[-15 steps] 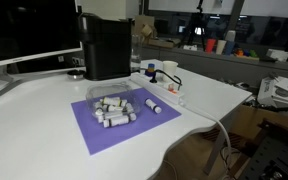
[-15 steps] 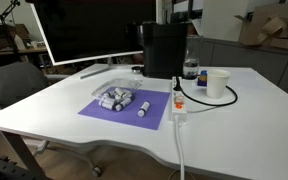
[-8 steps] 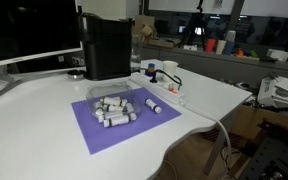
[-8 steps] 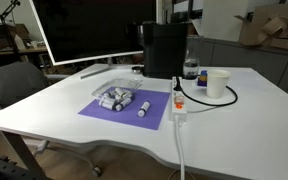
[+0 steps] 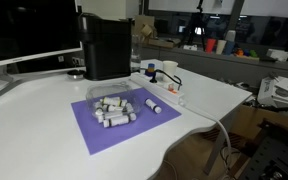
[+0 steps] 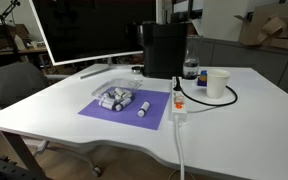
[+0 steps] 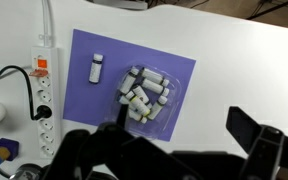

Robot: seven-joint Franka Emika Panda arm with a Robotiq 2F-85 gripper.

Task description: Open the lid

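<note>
The tall black boxy machine (image 5: 106, 48) stands at the back of the white table and shows in both exterior views (image 6: 164, 52). Its lid (image 5: 105, 16) is the flat matte-black top panel, lying shut on the machine (image 6: 164, 25). My gripper (image 7: 181, 126) shows only in the wrist view. It is open and empty, high above the table, looking down at a purple mat (image 7: 89, 100). The machine is partly in the wrist view, and the arm is not in either exterior view.
A clear tray of small white-grey cylinders (image 7: 144, 95) sits on the purple mat (image 5: 114, 125), with one loose cylinder (image 7: 96, 68) beside it. A white power strip (image 7: 42, 90) with a black cable, a white cup (image 6: 217, 83) and a bottle (image 6: 191, 68) stand near the machine. A large monitor (image 6: 84, 30) is behind.
</note>
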